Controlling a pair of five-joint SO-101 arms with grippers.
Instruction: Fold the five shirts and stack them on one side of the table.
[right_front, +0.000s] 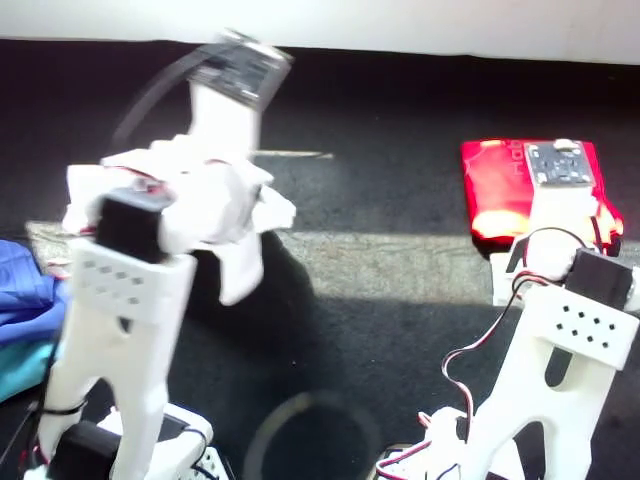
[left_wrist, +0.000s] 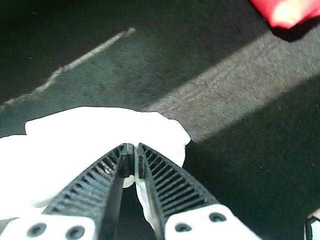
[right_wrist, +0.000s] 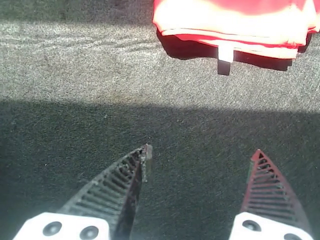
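Dark felt-like counter (right_front: 380, 120), sunlit band.
Left pincer (left_wrist: 131, 152) clamps crumpled white shirt (left_wrist: 85, 135); right pincer (right_wrist: 202, 155) gapes near folded red shirt (right_wrist: 230, 20); blue heap (right_front: 22, 285), possibly shirts, at edge.

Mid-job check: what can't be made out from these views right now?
- High view: the left arm covers much of the white shirt, so its fold state is unclear.
- High view: the blue shirt and teal cloth below it are cut off by the edge.
- High view: the right arm hides part of the red shirt.
- Left wrist view: the left gripper blocks the cloth below it.
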